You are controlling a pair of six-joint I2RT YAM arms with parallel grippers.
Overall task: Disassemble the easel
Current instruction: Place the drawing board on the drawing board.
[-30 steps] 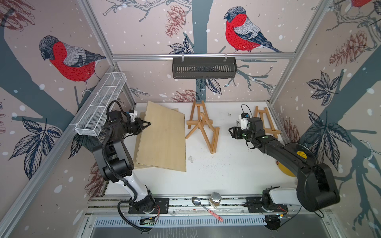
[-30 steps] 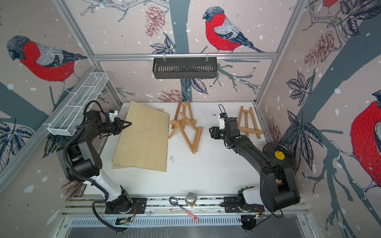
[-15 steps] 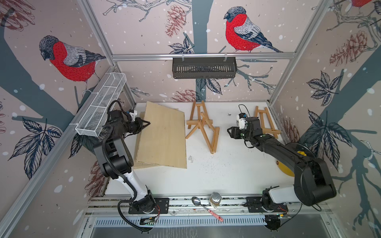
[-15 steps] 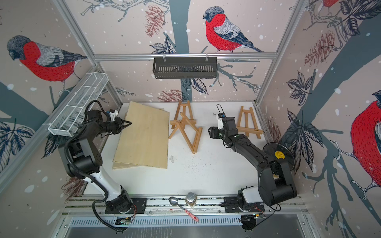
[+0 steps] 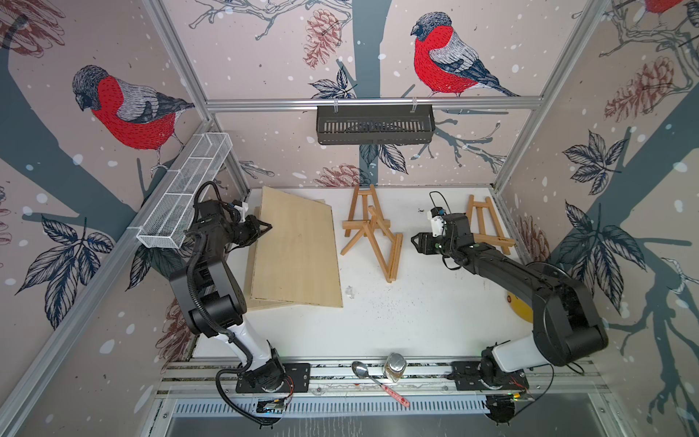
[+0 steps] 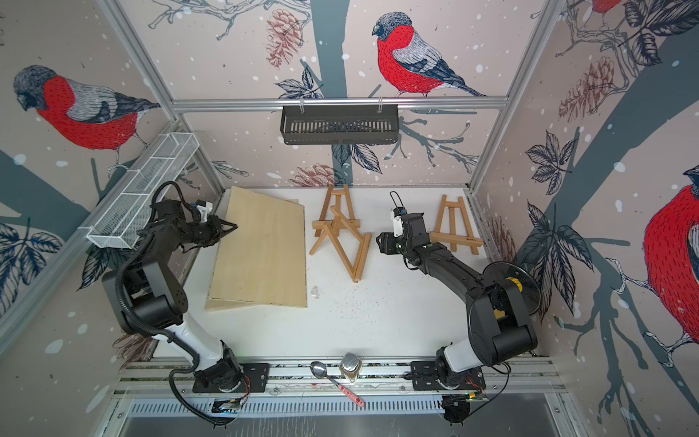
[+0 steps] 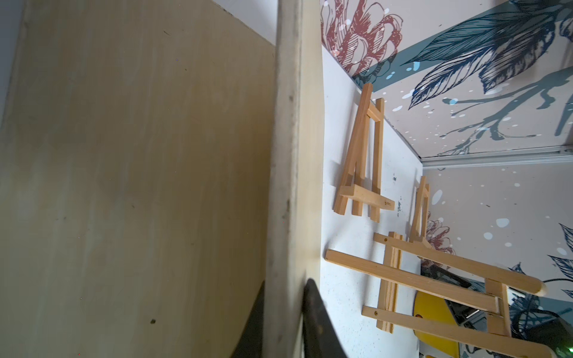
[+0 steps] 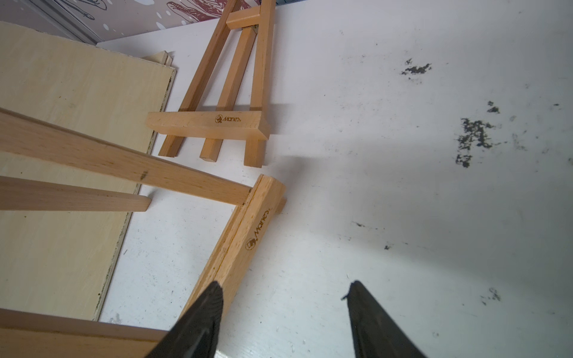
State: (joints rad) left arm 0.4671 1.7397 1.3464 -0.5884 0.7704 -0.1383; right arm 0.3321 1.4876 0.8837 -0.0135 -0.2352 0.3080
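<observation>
Wooden easel (image 8: 248, 235) just beside parted right jaws, left jaws clamping board (image 7: 290, 155) edge

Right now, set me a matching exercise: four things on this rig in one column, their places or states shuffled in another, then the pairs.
1. wooden board
2. black basket
3. spoon
4. right gripper

A. hangs from the back rail
B. lies on the front rail by the jar
C. open, beside the large easel
D. edge clamped by the left gripper

Pairs: 1-D, 2-A, 3-B, 4-C
</observation>
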